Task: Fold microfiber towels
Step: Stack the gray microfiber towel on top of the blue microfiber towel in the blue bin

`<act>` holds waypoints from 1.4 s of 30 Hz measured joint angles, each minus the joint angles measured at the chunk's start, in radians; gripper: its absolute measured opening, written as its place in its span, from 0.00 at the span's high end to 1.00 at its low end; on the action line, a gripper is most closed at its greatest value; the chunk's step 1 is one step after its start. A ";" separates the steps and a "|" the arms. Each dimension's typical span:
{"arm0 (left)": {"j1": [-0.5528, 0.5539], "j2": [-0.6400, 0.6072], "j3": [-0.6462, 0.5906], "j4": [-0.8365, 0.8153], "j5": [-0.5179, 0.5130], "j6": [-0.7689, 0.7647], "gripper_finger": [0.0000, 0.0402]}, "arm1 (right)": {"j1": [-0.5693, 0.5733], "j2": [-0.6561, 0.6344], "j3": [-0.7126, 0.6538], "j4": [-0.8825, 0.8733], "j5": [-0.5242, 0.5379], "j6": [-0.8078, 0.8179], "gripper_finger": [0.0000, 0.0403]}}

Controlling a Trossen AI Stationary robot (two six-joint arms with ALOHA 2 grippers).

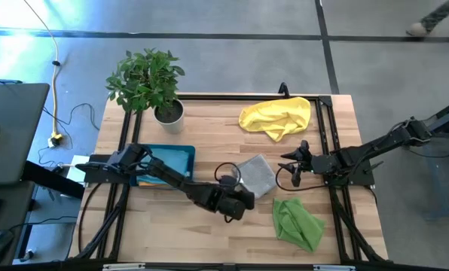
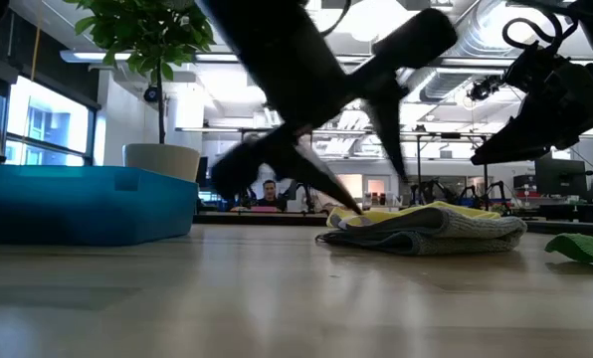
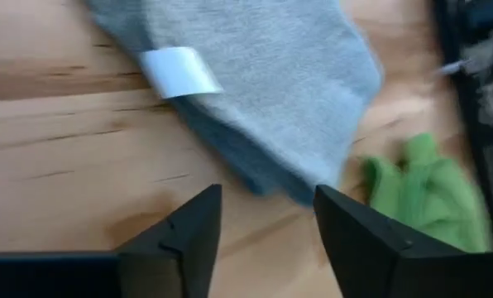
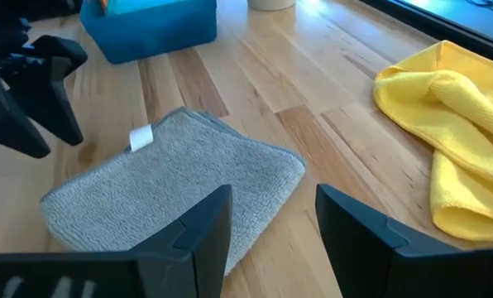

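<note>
A folded grey towel point(image 1: 256, 175) lay flat near the middle of the wooden worktop point(image 1: 209, 233), a small white label point(image 4: 141, 137) showing at one edge. The left end effector point(image 1: 236, 197) hovered just beside the towel's near edge with its two dark fingers point(image 3: 184, 236) spread apart and nothing between them; in its wrist view the grey cloth lay just beyond the fingertips, not touched. The right end effector point(image 1: 294, 167) waited close to the towel's other side, its fingers point(image 4: 197, 236) also parted and empty, raised above the worktop in the low view. A crumpled yellow towel point(image 1: 277, 117) sat toward the far edge of the worktop, apart from the grey one. A crumpled lime green towel point(image 1: 297, 221) lay near the front edge, to the right of the left end effector. A teal tray point(image 1: 168, 159) stood on the left side of the worktop under the left arm, and a potted plant point(image 1: 151, 84) stood at the far left corner.
</note>
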 joint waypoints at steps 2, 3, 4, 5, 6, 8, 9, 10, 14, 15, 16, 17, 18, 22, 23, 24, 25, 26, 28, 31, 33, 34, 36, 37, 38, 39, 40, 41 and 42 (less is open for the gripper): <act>0.011 0.015 0.003 0.015 0.006 -0.024 0.50 | 0.000 0.000 0.000 0.000 0.000 0.000 0.58; 0.015 0.023 0.001 0.011 0.008 -0.034 0.48 | 0.000 0.000 0.000 -0.001 0.000 0.000 0.58; 0.021 0.034 0.001 0.016 0.010 -0.043 0.46 | 0.000 0.000 0.000 -0.004 0.000 0.000 0.58; 0.027 0.044 0.001 0.026 0.011 -0.047 0.45 | 0.000 -0.001 0.000 -0.005 0.000 0.000 0.58; 0.031 0.050 0.001 0.026 0.011 -0.049 0.44 | 0.000 0.000 0.000 -0.003 0.000 0.000 0.58; 0.040 0.058 0.001 0.029 0.003 -0.051 0.43 | 0.000 0.000 0.000 -0.010 0.000 0.000 0.58; 0.046 0.064 0.002 0.035 -0.002 -0.051 0.43 | 0.000 0.000 0.000 -0.010 0.000 0.000 0.58; 0.049 0.068 0.002 0.035 -0.010 -0.055 0.43 | 0.000 0.000 0.000 -0.009 0.000 0.000 0.58; 0.066 0.079 0.003 0.048 -0.023 -0.055 0.43 | 0.000 0.000 0.000 -0.009 0.000 0.000 0.58; 0.070 0.080 0.003 0.052 -0.029 -0.055 0.43 | 0.000 0.000 0.000 -0.009 0.000 0.000 0.58; 0.073 0.081 0.003 0.055 -0.040 -0.055 0.43 | 0.000 0.000 0.000 -0.010 0.000 0.000 0.58; 0.077 0.084 0.003 0.055 -0.050 -0.054 0.43 | 0.000 0.000 0.000 -0.010 0.000 0.000 0.58; 0.081 0.090 0.004 0.056 -0.060 -0.049 0.44 | 0.000 0.000 0.000 -0.010 0.000 0.000 0.58; 0.099 0.104 0.004 0.063 -0.085 -0.037 0.46 | 0.000 0.000 0.000 -0.011 0.001 0.000 0.58; 0.102 0.112 0.005 0.070 -0.090 -0.026 0.47 | 0.000 0.000 0.000 -0.011 0.000 0.000 0.58; 0.105 0.116 0.005 0.073 -0.092 -0.014 0.48 | 0.000 0.000 0.000 -0.011 0.001 0.000 0.58; 0.108 0.122 0.005 0.077 -0.090 -0.002 0.49 | 0.000 0.000 0.000 -0.011 0.001 0.000 0.58; 0.110 0.128 0.005 0.082 -0.087 0.009 0.51 | 0.000 0.000 0.000 -0.013 0.001 0.000 0.58; 0.112 0.135 0.005 0.089 -0.088 0.031 0.55 | 0.000 0.000 0.000 -0.016 0.001 0.000 0.58; 0.113 0.138 0.004 0.087 -0.090 0.087 0.63 | 0.000 0.000 0.000 -0.024 0.001 0.000 0.58; 0.115 0.138 0.003 0.086 -0.092 0.120 0.70 | 0.000 0.000 0.000 -0.023 0.001 0.000 0.58; 0.117 0.138 0.003 0.084 -0.092 0.136 0.73 | 0.000 0.000 0.000 -0.024 0.001 0.000 0.58; 0.118 0.138 0.003 0.083 -0.092 0.171 0.80 | 0.000 0.000 0.000 -0.023 0.001 0.000 0.58; 0.119 0.138 0.003 0.083 -0.092 0.187 0.83 | 0.000 0.000 0.000 -0.024 0.001 0.000 0.58; 0.119 0.138 0.003 0.083 -0.093 0.205 0.86 | 0.000 0.000 0.000 -0.023 0.001 0.000 0.58; 0.119 0.139 0.003 0.083 -0.095 0.226 0.90 | 0.000 0.000 0.000 -0.024 0.001 0.000 0.58; 0.119 0.139 0.002 0.083 -0.096 0.249 0.93 | 0.000 0.000 0.000 -0.024 0.001 0.000 0.58; 0.119 0.139 0.002 0.083 -0.096 0.273 0.96 | 0.000 0.000 0.000 -0.023 0.001 0.000 0.58; 0.119 0.139 0.002 0.083 -0.095 0.298 0.98 | 0.000 0.000 0.000 -0.023 0.001 0.000 0.58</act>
